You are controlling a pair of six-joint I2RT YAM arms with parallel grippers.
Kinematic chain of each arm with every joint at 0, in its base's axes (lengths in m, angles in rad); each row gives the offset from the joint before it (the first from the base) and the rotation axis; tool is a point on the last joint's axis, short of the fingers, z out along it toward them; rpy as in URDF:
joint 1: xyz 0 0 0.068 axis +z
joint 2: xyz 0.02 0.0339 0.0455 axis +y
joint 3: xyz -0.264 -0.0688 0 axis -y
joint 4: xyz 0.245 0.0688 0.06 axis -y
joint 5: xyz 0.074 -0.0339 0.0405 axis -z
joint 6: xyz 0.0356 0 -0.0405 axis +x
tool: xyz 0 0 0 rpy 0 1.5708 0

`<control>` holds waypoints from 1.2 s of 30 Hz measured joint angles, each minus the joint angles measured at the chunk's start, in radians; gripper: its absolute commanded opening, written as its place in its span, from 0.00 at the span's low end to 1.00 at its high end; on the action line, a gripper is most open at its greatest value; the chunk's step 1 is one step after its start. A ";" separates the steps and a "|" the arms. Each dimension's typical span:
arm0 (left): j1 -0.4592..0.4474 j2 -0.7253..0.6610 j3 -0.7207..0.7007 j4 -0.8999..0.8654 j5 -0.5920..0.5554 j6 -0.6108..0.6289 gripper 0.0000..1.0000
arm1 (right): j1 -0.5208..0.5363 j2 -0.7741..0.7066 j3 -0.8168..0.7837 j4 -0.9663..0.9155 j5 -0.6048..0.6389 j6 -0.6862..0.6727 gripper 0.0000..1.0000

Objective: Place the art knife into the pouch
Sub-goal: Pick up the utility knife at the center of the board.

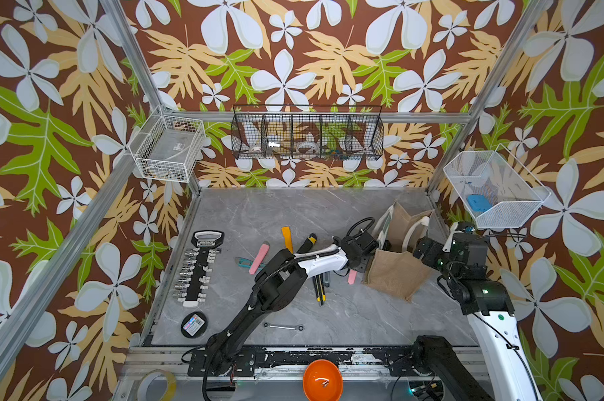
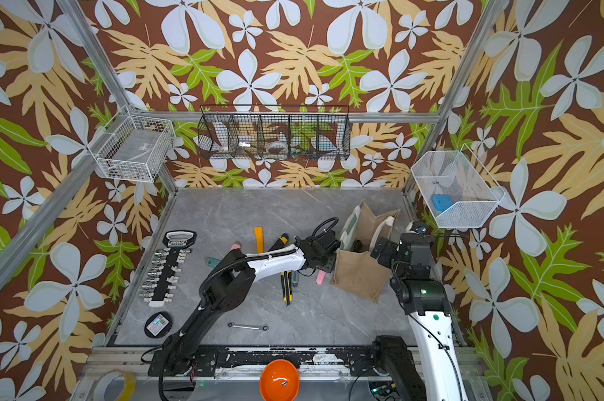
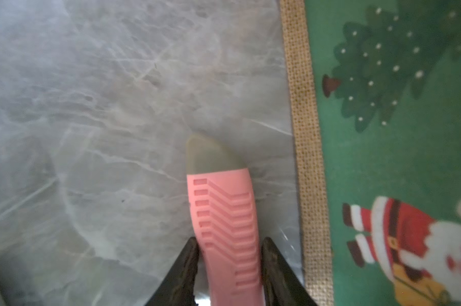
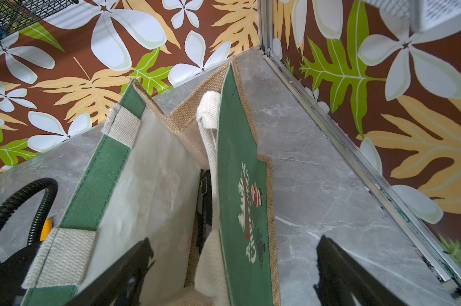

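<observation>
Both top views are bright and evenly lit from above. The grey tabletop (image 1: 293,215) carries only soft, faint shadows beneath the arms and tools. The left wrist view is hazy and blurred: the art knife (image 3: 224,225) and the print on the pouch (image 3: 396,159) look smeared, and a pale sheen lies on the marble. The right wrist view is sharper and well lit.

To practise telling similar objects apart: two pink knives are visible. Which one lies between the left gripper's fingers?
The pink knife beside the pouch, between the fingers of the left gripper. The other pink knife lies apart, by the teal tool.
</observation>
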 measured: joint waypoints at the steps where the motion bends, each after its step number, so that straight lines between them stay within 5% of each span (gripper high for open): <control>1: 0.003 0.000 0.000 0.002 0.001 -0.001 0.41 | 0.000 0.000 0.000 0.000 -0.002 0.000 0.97; 15: 0.041 0.036 0.055 0.009 0.029 -0.008 0.44 | 0.000 0.000 -0.012 0.004 -0.019 0.000 0.97; 22: 0.044 0.051 0.073 0.018 0.047 -0.008 0.29 | 0.000 0.003 -0.019 0.010 -0.023 0.001 0.97; 36: 0.060 -0.021 -0.003 0.012 0.018 0.003 0.29 | 0.000 0.006 -0.019 0.023 -0.047 0.012 0.97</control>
